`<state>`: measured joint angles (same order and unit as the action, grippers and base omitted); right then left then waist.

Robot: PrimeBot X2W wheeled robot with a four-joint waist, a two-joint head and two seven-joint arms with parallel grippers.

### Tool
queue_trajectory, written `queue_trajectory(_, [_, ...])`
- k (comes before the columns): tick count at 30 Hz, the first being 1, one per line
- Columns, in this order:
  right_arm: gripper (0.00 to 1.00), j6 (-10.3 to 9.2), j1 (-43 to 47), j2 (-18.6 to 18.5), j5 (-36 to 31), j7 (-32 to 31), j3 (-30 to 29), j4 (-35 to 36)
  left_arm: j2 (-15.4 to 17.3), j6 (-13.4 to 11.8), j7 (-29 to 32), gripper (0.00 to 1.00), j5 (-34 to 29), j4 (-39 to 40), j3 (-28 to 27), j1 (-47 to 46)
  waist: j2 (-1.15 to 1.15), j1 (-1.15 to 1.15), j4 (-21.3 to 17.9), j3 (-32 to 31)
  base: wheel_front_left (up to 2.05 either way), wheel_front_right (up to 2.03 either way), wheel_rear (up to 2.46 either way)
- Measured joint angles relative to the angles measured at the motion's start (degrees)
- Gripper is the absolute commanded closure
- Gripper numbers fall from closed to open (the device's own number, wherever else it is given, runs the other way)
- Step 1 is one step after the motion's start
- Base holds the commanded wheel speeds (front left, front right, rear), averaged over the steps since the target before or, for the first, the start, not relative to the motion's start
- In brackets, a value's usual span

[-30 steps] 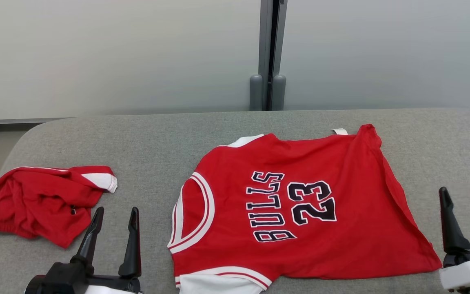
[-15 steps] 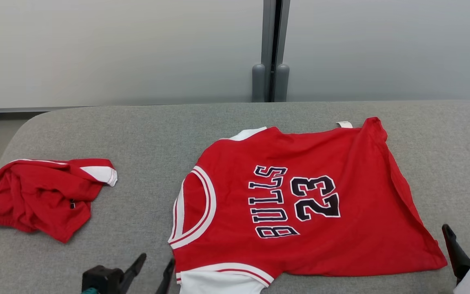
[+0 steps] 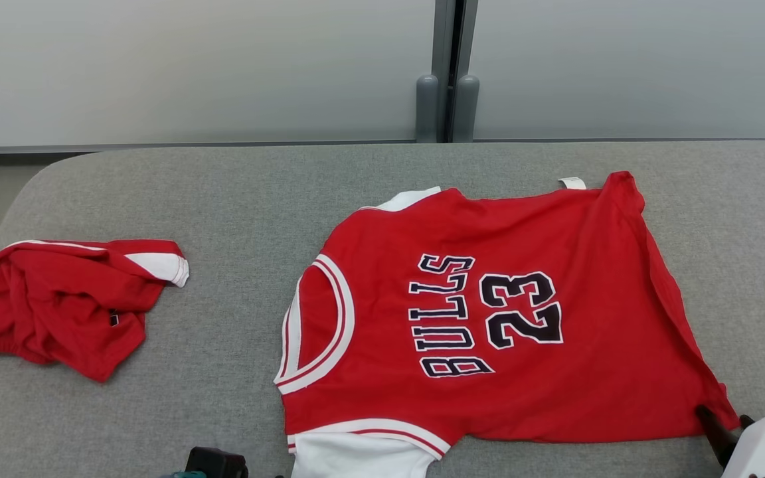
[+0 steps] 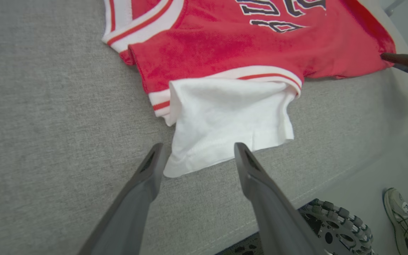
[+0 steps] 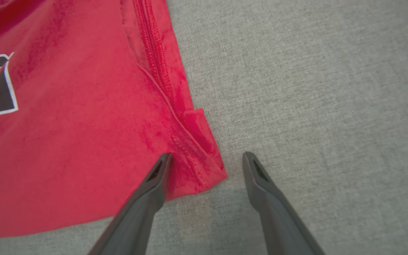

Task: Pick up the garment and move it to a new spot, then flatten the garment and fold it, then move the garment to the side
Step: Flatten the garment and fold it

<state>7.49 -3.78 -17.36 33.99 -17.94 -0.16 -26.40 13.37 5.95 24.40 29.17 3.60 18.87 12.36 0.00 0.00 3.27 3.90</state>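
Note:
The garment, a red jersey point(image 3: 489, 312) with "BULLS 23" on it, lies spread flat on the grey padded table point(image 3: 223, 199). Its white sleeve point(image 4: 232, 117) sticks out at the near edge. My left gripper point(image 4: 198, 148) is open, its fingertips on either side of that sleeve's edge, just above it. My right gripper point(image 5: 207, 156) is also open. The jersey's near right hem corner point(image 5: 204, 159) lies between its fingertips. In the head view the right gripper point(image 3: 724, 415) pokes in at that corner. One right finger point(image 4: 406, 62) also shows in the left wrist view.
Crumpled red shorts point(image 3: 64, 299) lie at the table's left end. A grey wall with a vertical post point(image 3: 447, 73) stands behind. Below the table's near edge are a toothed wheel point(image 4: 335, 226) and a person's shoe point(image 4: 398, 212).
The head camera has tilted down. My left gripper has moved right to the white sleeve and sunk out of the head picture. The right gripper has moved left to the hem corner.

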Motion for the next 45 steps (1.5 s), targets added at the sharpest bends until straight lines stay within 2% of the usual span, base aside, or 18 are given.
queue_trajectory(6, [0.00, 0.00, -1.5, 0.3, 0.4, -0.7, 0.2, -2.0, -0.3, 0.5, 0.8, 0.00, 1.2, -4.8, 1.5, -2.6, 0.00, 0.00, 0.5, 0.5, 0.00, 0.00, 0.00])
queue_trajectory(8, [0.00, 0.00, -1.8, 0.4, 0.4, -0.7, 0.4, -2.4, 0.1, 0.5, 0.0, 0.00, -0.1, -7.6, 1.8, -4.3, 0.00, 0.00, 0.5, 0.7, 0.00, 0.00, 0.00])
queue_trajectory(15, [0.00, -0.09, -3.3, 0.9, 1.4, -0.5, 2.5, -2.9, -0.7, 1.1, -1.9, 0.00, 1.8, -14.0, 3.9, -7.8, 0.00, 0.00, 0.4, 1.0, 0.00, 0.00, 0.00])
queue_trajectory(16, [0.23, -0.09, -3.3, 1.1, 2.0, -0.2, 2.7, -2.6, -0.6, 1.1, -2.0, 0.22, 2.3, -14.3, 4.3, -8.1, 0.00, 0.00, 0.4, 1.0, 0.00, 0.00, 0.00])
queue_trajectory(17, [0.64, -0.09, -3.3, 1.1, 2.3, -0.2, 3.1, -2.4, -0.4, 1.1, -2.1, 0.42, 2.6, -14.5, 4.7, -8.3, 0.00, 0.00, 0.4, 0.9, 0.00, 0.00, 0.00])
queue_trajectory(18, [0.98, -0.09, -3.3, 1.0, 2.4, 0.0, 3.4, -2.3, -0.2, 1.2, -2.3, 1.00, 2.9, -14.7, 5.0, -8.4, 0.00, 0.00, 0.5, 0.9, 0.00, 0.00, 0.00])
queue_trajectory(24, [1.00, -0.07, -2.1, 0.9, 4.2, 1.4, 4.4, -0.8, 1.6, 1.3, -2.8, 1.00, 5.3, -14.5, 5.6, -7.8, 0.00, 0.00, 0.9, -0.2, 0.00, 0.00, 0.00])
queue_trajectory(30, [1.00, -0.05, 1.3, -0.3, 6.2, 0.7, 3.6, 2.5, 4.9, 1.3, 0.1, 1.00, 10.8, -7.7, 5.5, -4.2, 0.00, 0.00, 1.6, -2.1, 0.00, 0.00, 0.00])
queue_trajectory(37, [1.00, -0.05, 6.6, -0.9, 6.8, -4.4, 0.0, 7.7, 9.9, 0.9, 6.4, 1.00, 16.5, 3.8, 4.2, 1.7, 0.00, 0.00, 2.0, -3.8, 0.00, 0.00, 0.00])
queue_trajectory(45, [1.00, -0.04, 10.6, 1.1, 5.7, -11.5, -5.4, 16.2, 14.2, -2.1, 10.4, 1.00, 19.0, 13.7, 1.3, 5.7, 0.00, 0.00, 1.7, -4.6, 0.00, 0.00, 0.00])
